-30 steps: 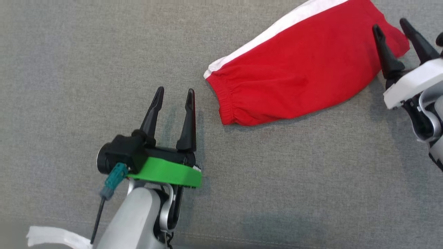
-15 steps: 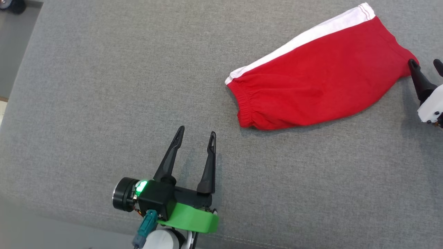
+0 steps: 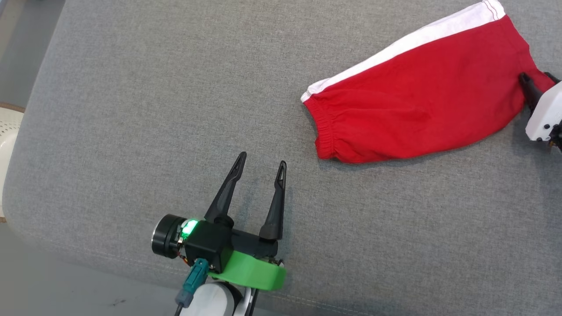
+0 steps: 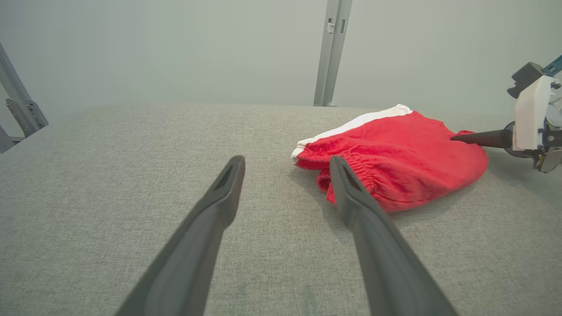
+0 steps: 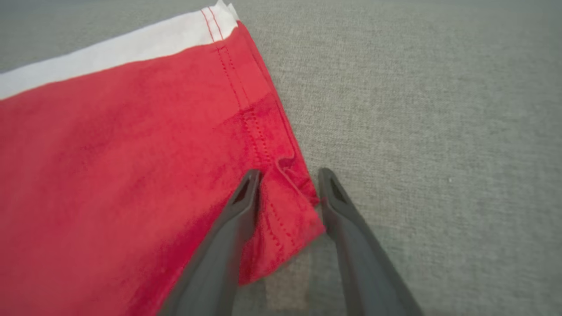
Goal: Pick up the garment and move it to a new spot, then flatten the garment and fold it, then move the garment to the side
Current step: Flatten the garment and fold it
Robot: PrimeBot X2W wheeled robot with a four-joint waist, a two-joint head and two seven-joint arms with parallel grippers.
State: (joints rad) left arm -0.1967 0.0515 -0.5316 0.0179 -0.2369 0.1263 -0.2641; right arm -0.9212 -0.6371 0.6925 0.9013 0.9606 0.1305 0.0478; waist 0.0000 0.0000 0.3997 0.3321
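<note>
Grey woven upholstered surface (image 3: 131,109), a seam running along its near edge, carried one item: a red garment (image 3: 417,101) with a white side stripe, lying flat toward the far right, elastic waistband end pointing left.

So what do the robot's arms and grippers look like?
Each gripper has two long, dark, tapering fingers. The left gripper sits on a black block with a glowing green light, a bright green collar, a teal connector and a pale forearm. The right gripper has a white housing.
</note>
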